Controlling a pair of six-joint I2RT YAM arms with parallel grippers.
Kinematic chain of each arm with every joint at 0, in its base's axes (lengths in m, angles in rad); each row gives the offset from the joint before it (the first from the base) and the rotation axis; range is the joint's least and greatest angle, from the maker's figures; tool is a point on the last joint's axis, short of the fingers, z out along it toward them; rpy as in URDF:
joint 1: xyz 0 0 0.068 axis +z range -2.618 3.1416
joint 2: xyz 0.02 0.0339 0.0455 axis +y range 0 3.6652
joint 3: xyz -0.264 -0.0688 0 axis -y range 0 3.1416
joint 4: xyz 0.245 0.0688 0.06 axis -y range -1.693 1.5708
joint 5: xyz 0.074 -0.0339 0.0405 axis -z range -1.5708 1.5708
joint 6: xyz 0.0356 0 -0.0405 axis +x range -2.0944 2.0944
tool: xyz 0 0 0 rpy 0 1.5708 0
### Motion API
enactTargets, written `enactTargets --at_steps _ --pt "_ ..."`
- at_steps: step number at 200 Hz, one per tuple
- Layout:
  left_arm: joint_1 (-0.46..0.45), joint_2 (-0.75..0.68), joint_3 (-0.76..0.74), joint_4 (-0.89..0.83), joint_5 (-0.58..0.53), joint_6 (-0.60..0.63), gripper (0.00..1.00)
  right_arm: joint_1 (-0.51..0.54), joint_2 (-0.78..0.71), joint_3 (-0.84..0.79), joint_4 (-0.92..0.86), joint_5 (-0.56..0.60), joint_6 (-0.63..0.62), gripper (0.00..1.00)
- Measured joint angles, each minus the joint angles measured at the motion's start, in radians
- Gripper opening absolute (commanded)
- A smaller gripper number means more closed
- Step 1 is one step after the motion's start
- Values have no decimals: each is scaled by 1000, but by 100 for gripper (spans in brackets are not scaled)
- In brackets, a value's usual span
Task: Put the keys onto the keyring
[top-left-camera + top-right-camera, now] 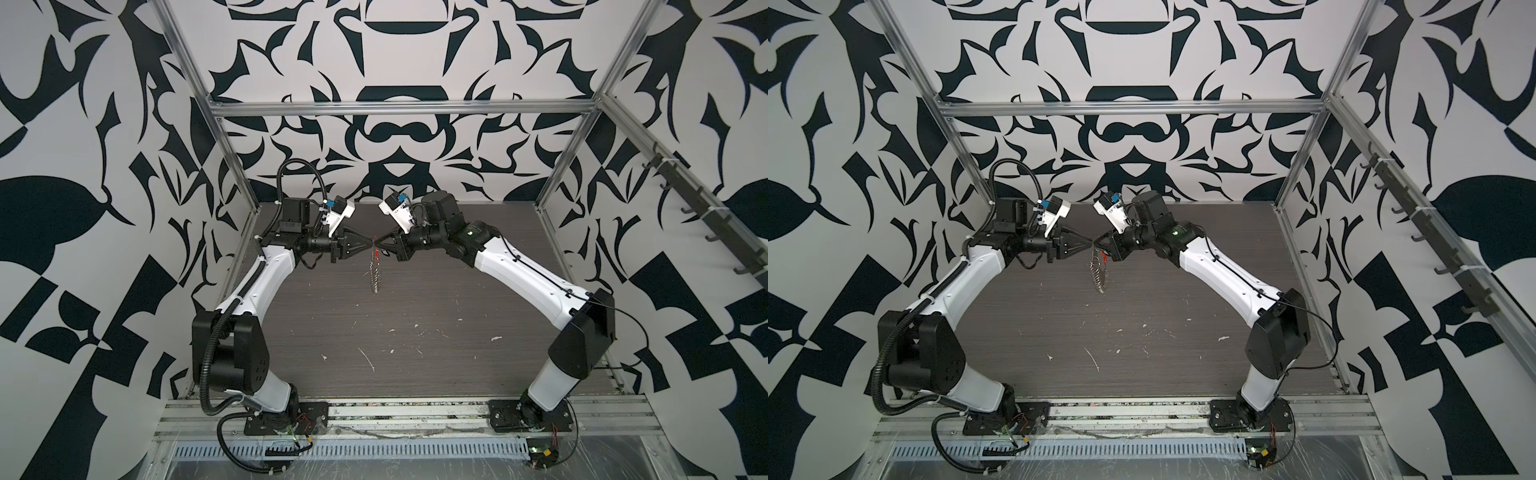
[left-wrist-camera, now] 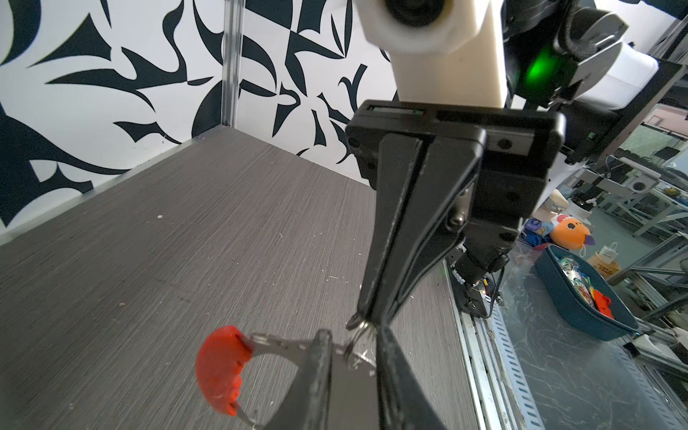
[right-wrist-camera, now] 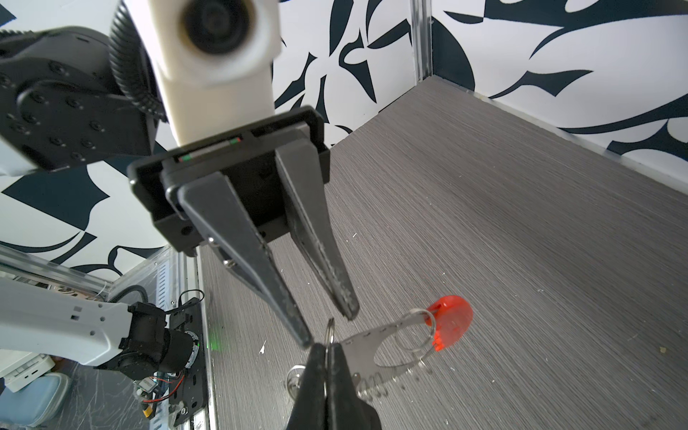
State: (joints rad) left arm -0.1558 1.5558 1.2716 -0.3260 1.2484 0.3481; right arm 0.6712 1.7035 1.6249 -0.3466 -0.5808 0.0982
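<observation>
1. Keyring [image 3: 330, 327] is hanging mid-air over the table [image 1: 415, 332]. I am pinching it edge-on in the fully closed right hand [image 3: 327, 350] so the left can work it.
2. Left hand [image 1: 368, 248] is standing part-open, fingers straddling the ring and gripping nothing I can confirm.
3. Counting: one red tag [image 3: 452, 324], one chain [image 1: 372, 274], at least two spare rings [image 3: 414, 350]; no key showing.

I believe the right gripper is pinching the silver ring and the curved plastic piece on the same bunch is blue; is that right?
Not quite: the curved plastic piece is orange-red, not blue, as the right wrist view shows. The right gripper is indeed pinching the silver ring.
</observation>
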Motion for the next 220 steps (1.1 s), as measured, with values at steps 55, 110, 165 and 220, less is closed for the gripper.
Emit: enactTargets --at_steps 55,110,165,220 --pt "-2 8 8 -10 13 0 21 2 0 10 0 -1 0 0" --pt "-2 13 24 -32 30 -2 1 0 0 11 0 5 -2 0" --pt "-1 27 34 -47 50 -7 0 0 0 12 -2 10 -1 0" --pt "-4 27 37 -27 31 -50 0 2 -10 -6 32 46 41 33"
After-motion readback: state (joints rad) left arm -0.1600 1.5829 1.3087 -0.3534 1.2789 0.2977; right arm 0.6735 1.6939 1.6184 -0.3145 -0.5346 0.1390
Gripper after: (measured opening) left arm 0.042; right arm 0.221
